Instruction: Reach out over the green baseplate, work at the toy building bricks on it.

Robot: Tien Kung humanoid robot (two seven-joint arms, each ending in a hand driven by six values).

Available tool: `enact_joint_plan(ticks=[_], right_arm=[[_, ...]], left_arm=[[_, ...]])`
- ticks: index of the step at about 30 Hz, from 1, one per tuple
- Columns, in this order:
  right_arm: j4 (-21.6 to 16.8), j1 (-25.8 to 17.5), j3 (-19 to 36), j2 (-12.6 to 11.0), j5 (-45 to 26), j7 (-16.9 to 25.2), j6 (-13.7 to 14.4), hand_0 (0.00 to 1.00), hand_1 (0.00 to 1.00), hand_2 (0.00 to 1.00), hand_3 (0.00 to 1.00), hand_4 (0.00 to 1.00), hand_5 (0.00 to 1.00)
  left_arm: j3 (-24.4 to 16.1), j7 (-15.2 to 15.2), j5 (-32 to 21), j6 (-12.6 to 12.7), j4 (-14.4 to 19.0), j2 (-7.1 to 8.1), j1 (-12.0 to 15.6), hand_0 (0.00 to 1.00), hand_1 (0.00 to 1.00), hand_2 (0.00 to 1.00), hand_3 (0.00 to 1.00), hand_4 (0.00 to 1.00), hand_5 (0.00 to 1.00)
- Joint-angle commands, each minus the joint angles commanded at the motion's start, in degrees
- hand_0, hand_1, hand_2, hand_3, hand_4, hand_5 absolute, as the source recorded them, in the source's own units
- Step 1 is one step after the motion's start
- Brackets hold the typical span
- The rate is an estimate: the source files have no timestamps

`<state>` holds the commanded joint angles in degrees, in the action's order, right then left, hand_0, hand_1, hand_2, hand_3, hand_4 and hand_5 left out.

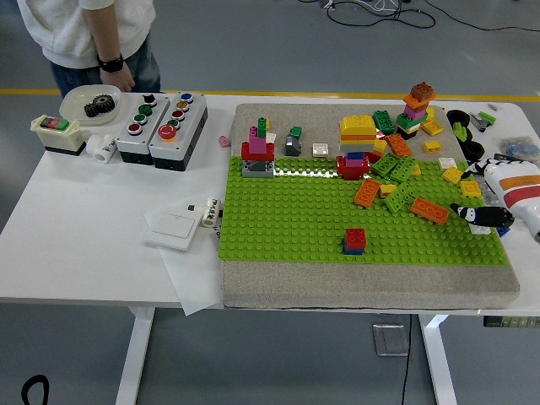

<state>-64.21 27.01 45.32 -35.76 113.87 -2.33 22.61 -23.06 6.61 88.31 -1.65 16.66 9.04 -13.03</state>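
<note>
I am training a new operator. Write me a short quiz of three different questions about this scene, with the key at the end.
1. True or false: the right hand is holding the red brick stack near the front of the green baseplate.
2. Multiple choice: where is the person's hand?
A. over the green baseplate
B. at the table's far left, by the white dish
C. on the yellow-topped tower
3. Fill in: the loose orange brick nearest the right hand lies on the ______.

Key: 1 false, the stack stands alone, well away from the hand; 2 B; 3 green baseplate.
</note>
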Motion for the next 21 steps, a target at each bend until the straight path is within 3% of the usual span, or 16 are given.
enact_joint_plan(ticks=[9, 21], right_arm=[[2.3, 0.2, -3.2, 0.7, -3.9, 4.0, 1.4, 0.583, 0.649, 0.717, 0.66, 0.838, 0.455], [9.1, 3.6, -7.9, 5.6, -8.0, 5.1, 3.2, 0.591, 0.646, 0.713, 0.65, 0.852, 0.448]], left_arm=[[-0.2, 0.0, 0.4, -0.3, 0.0, -0.17, 0.4, 0.653, 0.643, 0.678, 0.608, 0.661, 0.656], [-0.6, 0.0, 1.1, -0.6, 0.0, -0.23, 0.7, 0.653, 0.648, 0.683, 0.608, 0.66, 0.655]])
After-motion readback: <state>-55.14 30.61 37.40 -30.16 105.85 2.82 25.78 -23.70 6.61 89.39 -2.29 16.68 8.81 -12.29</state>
